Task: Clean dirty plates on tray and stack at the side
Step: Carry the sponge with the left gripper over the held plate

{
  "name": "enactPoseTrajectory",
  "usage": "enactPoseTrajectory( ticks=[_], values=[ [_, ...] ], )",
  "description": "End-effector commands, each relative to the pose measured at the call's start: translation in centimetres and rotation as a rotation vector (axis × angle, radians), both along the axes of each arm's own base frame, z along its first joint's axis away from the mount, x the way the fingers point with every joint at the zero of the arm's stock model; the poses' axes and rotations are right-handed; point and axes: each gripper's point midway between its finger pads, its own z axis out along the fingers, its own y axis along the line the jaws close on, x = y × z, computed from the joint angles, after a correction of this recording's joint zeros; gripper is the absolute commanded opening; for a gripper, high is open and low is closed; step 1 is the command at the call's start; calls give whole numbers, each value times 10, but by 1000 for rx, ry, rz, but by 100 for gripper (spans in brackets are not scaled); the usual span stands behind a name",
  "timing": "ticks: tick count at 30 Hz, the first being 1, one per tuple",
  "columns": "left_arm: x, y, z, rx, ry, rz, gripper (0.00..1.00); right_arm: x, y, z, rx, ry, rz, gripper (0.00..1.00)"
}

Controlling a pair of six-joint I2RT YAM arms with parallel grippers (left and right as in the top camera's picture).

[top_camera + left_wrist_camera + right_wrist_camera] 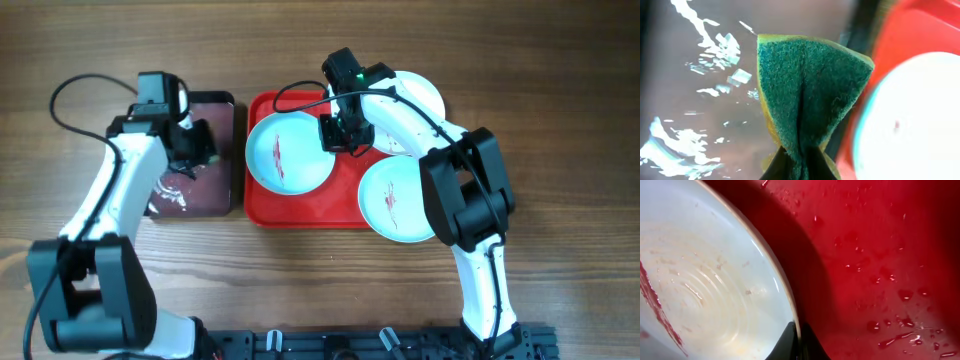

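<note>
The bright red tray [300, 205] holds three plates. A pale blue plate [285, 150] with a reddish smear is at the left, tilted up. My right gripper [335, 133] is shut on its right rim; the wrist view shows the rim [775, 280] pinched between the fingers [799, 347] above the wet tray [880, 255]. A second pale blue smeared plate [397, 198] lies at the front right. A white plate [420, 95] lies at the back right, partly under the arm. My left gripper [197, 143] is shut on a green and yellow sponge [807, 95].
A smaller dark maroon tray [200, 180] with wet patches lies left of the red tray, under my left gripper. In the left wrist view its wet floor [695, 90] shows, with the red tray [910, 30] and a plate [912, 120] at the right.
</note>
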Motion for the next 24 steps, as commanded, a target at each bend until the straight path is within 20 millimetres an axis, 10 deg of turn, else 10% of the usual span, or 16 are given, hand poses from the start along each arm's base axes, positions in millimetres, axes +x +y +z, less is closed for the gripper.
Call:
enactPoseTrajectory(
  ticks=[1,12,24],
  values=[
    [9,-29,23,-13,-83,-124,4,-11,12,-11,56,64,13,4],
    [15,-79,17,-97,-101,-218,4,-5,19,-3,172,63,48,4],
    [-5,-97,-73,-133,173,-62,4,0,15,1,221,77,34,4]
  ],
)
